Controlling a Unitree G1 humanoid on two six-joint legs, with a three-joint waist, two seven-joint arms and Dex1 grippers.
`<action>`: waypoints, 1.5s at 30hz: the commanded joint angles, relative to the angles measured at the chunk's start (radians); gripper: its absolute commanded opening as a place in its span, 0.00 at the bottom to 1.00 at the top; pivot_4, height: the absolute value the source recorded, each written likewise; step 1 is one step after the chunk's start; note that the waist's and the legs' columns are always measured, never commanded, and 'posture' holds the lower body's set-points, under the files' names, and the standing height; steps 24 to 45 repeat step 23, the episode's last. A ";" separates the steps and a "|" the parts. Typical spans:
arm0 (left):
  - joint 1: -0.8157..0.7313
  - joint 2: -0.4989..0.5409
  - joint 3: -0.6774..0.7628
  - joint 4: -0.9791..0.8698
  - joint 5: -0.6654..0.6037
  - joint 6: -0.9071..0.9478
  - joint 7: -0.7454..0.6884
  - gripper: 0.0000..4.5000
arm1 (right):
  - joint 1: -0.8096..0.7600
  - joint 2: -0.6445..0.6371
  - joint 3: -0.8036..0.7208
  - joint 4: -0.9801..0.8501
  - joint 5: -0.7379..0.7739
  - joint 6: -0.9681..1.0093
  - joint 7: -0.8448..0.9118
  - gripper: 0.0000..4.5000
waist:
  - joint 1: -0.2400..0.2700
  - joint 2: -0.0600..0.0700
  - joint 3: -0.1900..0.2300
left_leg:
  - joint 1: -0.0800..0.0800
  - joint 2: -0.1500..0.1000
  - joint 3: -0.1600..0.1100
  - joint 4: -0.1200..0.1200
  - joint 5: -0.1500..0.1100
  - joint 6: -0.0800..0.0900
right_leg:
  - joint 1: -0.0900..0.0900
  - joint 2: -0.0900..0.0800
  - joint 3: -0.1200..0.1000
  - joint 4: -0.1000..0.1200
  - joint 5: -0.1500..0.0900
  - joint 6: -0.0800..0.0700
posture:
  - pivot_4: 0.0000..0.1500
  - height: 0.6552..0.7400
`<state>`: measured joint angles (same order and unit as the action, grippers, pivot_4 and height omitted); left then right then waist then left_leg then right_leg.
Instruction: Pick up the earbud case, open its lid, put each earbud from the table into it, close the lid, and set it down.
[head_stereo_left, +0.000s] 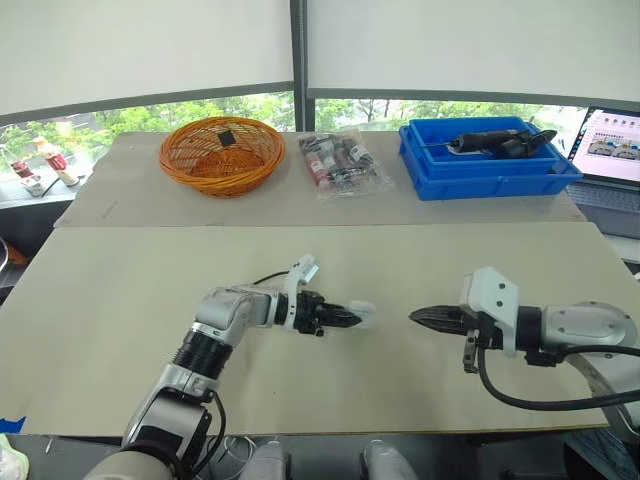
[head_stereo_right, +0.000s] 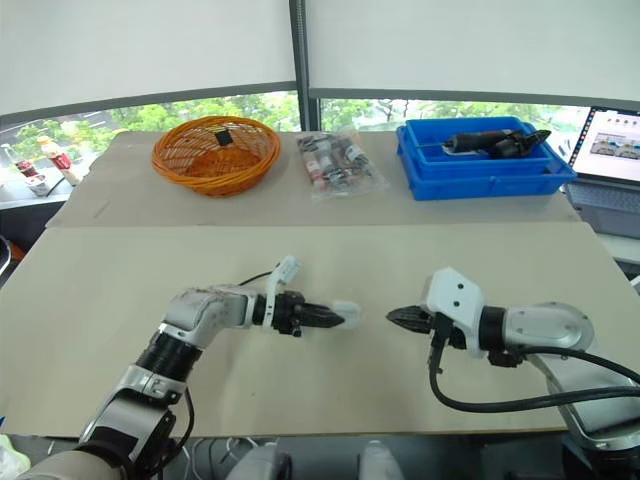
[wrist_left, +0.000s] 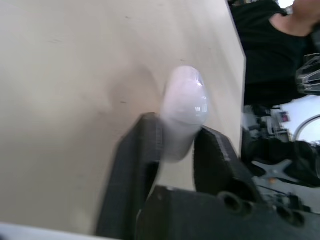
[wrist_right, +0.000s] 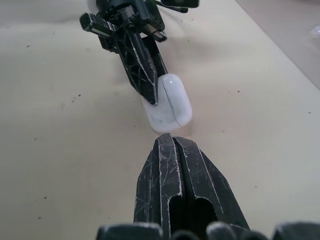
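At the back left of the bench (head_stereo_left: 120, 290) sat one orange wicker basket (head_stereo_left: 221, 153). Nearer the front, the left gripper (head_stereo_left: 350, 319) was clamped on the single white earbud case (head_stereo_left: 364, 314), lid closed, held low over the bench; contact with the surface could not be told. One clear bag of small packets (head_stereo_left: 343, 162) lay behind it. The right gripper (head_stereo_left: 424, 318), its two fingers pressed together, pointed at the case from just beside it. Two stacked blue bins (head_stereo_left: 490, 186) holding one black tool (head_stereo_left: 495, 141) and one laptop (head_stereo_left: 612, 140) stood at the back right.
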<state>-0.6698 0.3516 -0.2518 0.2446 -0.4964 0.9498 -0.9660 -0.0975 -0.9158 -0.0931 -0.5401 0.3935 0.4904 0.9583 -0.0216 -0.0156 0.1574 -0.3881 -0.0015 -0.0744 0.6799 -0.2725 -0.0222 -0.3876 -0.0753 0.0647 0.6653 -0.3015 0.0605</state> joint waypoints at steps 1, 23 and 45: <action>0.038 0.116 -0.001 -0.055 0.067 -0.068 -0.027 0.75 | -0.006 -0.015 -0.032 -0.018 -0.001 -0.020 0.002 0.00 | -0.002 0.000 0.000 | 0.000 0.000 0.000 0.000 0.000 0.000 | 0.000 0.000 0.000 0.000 0.000 0.000 | 1.00 1.00; 0.654 0.516 0.346 -0.762 0.052 -0.632 -0.157 1.00 | -0.189 -0.212 0.006 0.188 0.021 -0.206 0.397 0.95 | 0.013 0.001 0.002 | 0.001 0.001 0.000 -0.002 0.000 0.000 | 0.000 -0.002 0.001 -0.001 0.000 0.000 | 1.00 1.00; 0.654 0.516 0.346 -0.762 0.052 -0.632 -0.157 1.00 | -0.189 -0.212 0.006 0.188 0.021 -0.206 0.397 0.95 | 0.013 0.001 0.002 | 0.001 0.001 0.000 -0.002 0.000 0.000 | 0.000 -0.002 0.001 -0.001 0.000 0.000 | 1.00 1.00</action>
